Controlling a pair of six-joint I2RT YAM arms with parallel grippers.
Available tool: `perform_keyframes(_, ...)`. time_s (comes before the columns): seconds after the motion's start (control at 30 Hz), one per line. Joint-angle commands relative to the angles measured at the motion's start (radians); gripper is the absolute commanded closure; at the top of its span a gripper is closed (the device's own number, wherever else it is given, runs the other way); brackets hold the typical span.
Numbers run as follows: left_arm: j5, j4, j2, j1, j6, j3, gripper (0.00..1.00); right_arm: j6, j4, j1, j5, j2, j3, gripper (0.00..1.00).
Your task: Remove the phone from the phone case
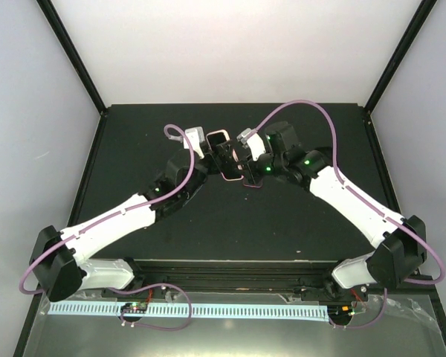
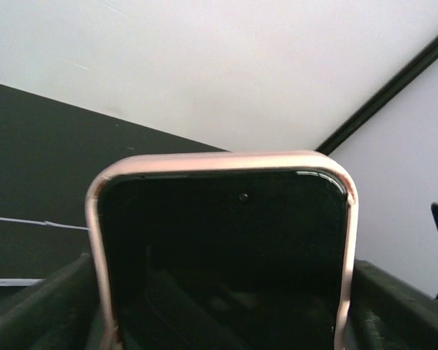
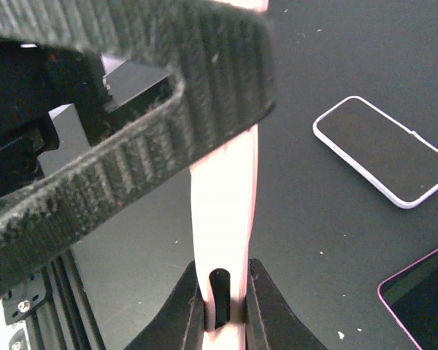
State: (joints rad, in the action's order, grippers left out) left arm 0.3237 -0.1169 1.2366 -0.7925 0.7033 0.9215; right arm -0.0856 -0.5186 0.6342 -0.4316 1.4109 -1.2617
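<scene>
Two grippers are attending to one item above the middle of the black table (image 1: 171, 223).

1. phone case (image 2: 223, 160): pale pink, being held up between the two arms. Its rounded top rim is filling the left wrist view.
2. phone (image 2: 223, 248): dark screen, sitting inside the case, with the rim wrapping its top and both long sides. It is not yet out.
3. left gripper (image 2: 223, 310): the jaws are standing wide, with a dark finger (image 2: 44, 313) showing just beside each long side of the case. Whether they are pressing on it or only flanking it cannot be told.
4. right gripper (image 3: 220, 313): the jaws are pinching nearly together on the thin edge of the case, seen edge-on. The fingertips (image 3: 188, 310) are touching the pink on either side of a small dark slot.
5. ribbed pad (image 3: 131, 95): dark and blurred, crossing the top of the right wrist view in front of the case.
6. white-cased phone (image 3: 383, 149): lying flat on the table, screen up, apart from the held case.
7. pink-rimmed phone (image 3: 423, 299): only a corner is showing at the lower right, lying flat near the white-cased one.
</scene>
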Motion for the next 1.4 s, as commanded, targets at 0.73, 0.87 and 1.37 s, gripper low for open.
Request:
perform_keyframes(0.73, -0.972, -0.192, -0.263, 0.185, -0.228, -0.229, 0.09, 0.37, -0.186, -0.266, -0.595, -0.319, 0.167, 0.99)
perform_keyframes(0.87, -1.032, -0.233, -0.226, 0.184, -0.218, -0.226, 0.12, 0.358, -0.164, -0.266, -0.638, -0.324, 0.212, 0.99)
perform_keyframes(1.37, -1.12, -0.285, -0.126, 0.115, -0.261, -0.19, 0.52, 0.342, -0.143, -0.266, -0.805, -0.247, 0.256, 0.99)
